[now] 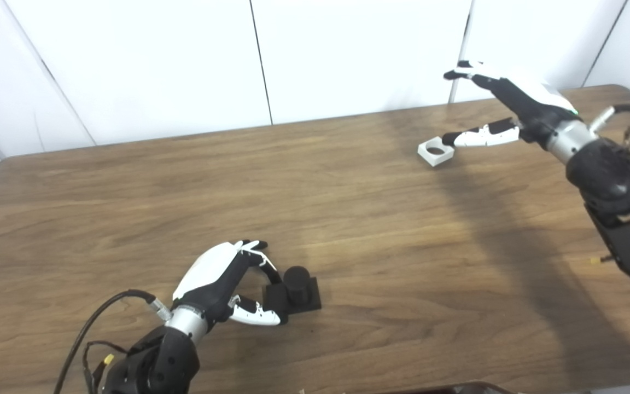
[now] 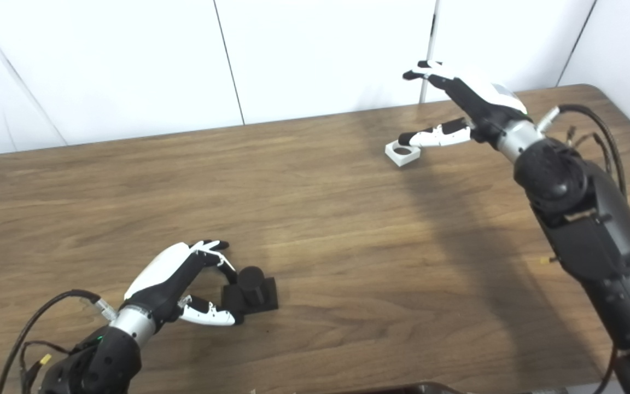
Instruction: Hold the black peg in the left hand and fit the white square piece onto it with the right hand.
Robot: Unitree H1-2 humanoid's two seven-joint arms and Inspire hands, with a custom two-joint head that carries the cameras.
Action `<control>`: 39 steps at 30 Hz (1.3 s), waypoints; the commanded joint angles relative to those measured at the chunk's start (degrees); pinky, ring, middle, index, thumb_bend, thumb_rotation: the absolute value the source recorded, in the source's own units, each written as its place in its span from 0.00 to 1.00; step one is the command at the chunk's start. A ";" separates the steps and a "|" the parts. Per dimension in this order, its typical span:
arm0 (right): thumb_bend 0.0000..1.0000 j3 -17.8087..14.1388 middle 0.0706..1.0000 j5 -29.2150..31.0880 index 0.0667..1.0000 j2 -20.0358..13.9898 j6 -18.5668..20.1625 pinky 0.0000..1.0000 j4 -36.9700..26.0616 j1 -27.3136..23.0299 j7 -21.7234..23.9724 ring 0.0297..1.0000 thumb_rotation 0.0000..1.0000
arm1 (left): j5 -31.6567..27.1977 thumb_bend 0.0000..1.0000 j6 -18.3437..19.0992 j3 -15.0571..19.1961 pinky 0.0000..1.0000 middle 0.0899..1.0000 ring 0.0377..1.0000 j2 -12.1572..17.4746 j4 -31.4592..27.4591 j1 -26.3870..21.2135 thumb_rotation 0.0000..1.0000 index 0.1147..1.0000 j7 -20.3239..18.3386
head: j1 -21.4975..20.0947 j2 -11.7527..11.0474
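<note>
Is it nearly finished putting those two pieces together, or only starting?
Only starting. Nothing is joined: the black peg and white square piece sit far apart on the table. The left hand is still, part open around the peg; the right hand reaches open over the piece. Gripping, lifting and fitting remain.

A wooden table (image 1: 348,219) carries the black peg (image 1: 295,290) and white square piece (image 1: 435,152).

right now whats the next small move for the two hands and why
Probably close the right hand on the white square piece: the left hand's fingers already flank the black peg's square base on the wooden table. The right hand is open at the white square piece with a round hole, not gripping.
</note>
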 commanded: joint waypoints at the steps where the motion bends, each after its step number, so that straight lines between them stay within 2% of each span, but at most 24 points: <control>1: 0.79 0.39 0.97 -2.45 0.78 -2.43 -1.99 1.00 0.64 -4.55 0.35 1.00 0.26 | -0.52 0.50 0.72 -0.20 1.00 0.94 1.00 0.59 1.35 -0.04 0.08 0.43 -0.66 | 0.18 0.00; 3: 0.83 1.32 0.97 -3.91 0.74 -2.84 -3.40 1.00 2.74 -5.99 0.46 1.00 0.21 | -0.77 0.50 0.72 -0.13 1.00 0.94 1.00 0.62 1.36 -0.05 0.07 0.43 -0.58 | 0.33 0.09; 8: 0.87 3.76 0.98 -7.20 0.70 -3.29 -6.08 1.00 8.29 -10.01 1.23 1.00 0.18 | -0.56 0.50 0.76 0.12 1.00 0.94 1.00 0.54 1.26 -0.04 0.08 0.43 -0.68 | 0.29 0.08; 16: 0.89 8.65 0.99 -13.25 0.69 -3.21 -7.66 1.00 15.12 -16.40 3.64 1.00 0.20 | 0.78 0.50 0.79 0.58 1.00 0.94 1.00 0.22 1.18 -0.03 0.08 0.43 -1.25 | 0.14 -0.08; 29: 0.86 13.33 1.00 -16.26 0.70 0.24 -9.55 1.00 26.02 -24.03 6.40 1.00 0.18 | 0.08 0.50 0.73 0.21 1.00 0.94 1.00 0.43 1.79 -0.16 0.07 0.43 -0.28 | 0.89 -0.20; 39: 0.88 17.61 0.99 -19.84 0.71 3.55 -11.61 1.00 33.41 -27.55 5.00 1.00 0.17 | -0.77 0.50 0.74 0.57 1.00 0.95 1.00 0.14 2.25 -0.18 0.08 0.43 0.45 | 0.39 -0.28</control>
